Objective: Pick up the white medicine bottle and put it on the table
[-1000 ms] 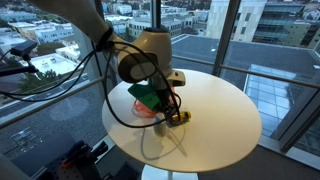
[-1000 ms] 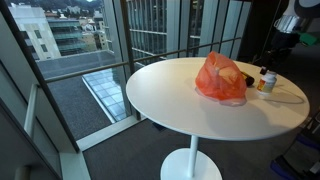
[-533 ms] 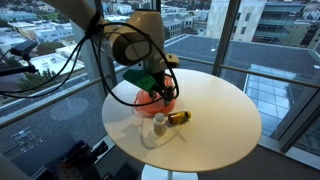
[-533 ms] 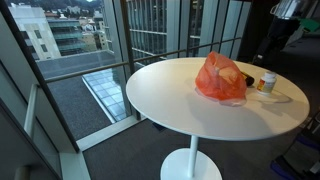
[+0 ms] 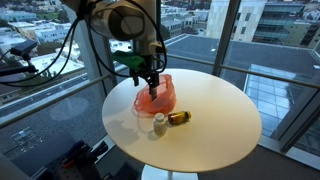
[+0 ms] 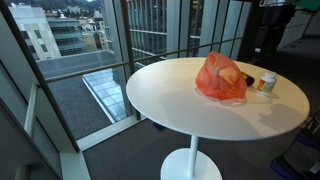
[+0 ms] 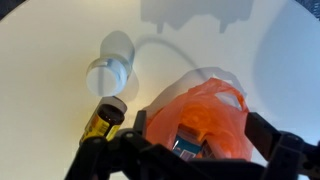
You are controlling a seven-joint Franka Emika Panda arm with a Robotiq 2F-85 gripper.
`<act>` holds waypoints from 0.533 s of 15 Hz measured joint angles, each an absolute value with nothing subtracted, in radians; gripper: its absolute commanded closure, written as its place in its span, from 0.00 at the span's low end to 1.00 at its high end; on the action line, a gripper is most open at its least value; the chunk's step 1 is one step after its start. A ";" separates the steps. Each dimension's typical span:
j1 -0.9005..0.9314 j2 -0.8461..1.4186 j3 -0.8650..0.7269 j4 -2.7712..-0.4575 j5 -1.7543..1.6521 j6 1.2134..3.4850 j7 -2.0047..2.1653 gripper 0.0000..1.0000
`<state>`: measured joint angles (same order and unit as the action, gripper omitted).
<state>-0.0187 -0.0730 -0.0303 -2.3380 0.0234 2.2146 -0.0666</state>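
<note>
The white medicine bottle [image 5: 159,124] stands upright on the round cream table [image 5: 220,110], free of the gripper. From above in the wrist view, the white medicine bottle [image 7: 110,72] shows its cap. Beside it lies a dark amber bottle [image 5: 180,118], in the wrist view the amber bottle [image 7: 105,118] has a gold label. The gripper [image 5: 148,76] hangs open and empty close to the red plastic bag [image 5: 156,97]. In the wrist view the gripper [image 7: 190,152] frames the bag [image 7: 200,120], with small boxes showing inside it. In an exterior view the white bottle [image 6: 268,80] stands right of the bag [image 6: 222,78].
Glass walls and a railing surround the table, with city buildings outside. Black cables loop along the arm [image 5: 110,25] and off to the side. The bottles stand near the bag. A bare stretch of tabletop [image 6: 170,95] lies beyond the bag.
The gripper has opened and let go of the white bottle, which now stands on the table. The arm has risen and moved back over the red bag.
</note>
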 measured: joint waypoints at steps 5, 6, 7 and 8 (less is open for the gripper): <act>-0.014 -0.137 -0.025 -2.253 0.067 1.990 -0.050 0.00; -0.014 -0.156 -0.024 -2.241 0.074 1.957 -0.043 0.00; -0.014 -0.177 -0.024 -2.227 0.079 1.927 -0.036 0.00; -0.014 -0.199 -0.024 -2.216 0.081 1.903 -0.027 0.00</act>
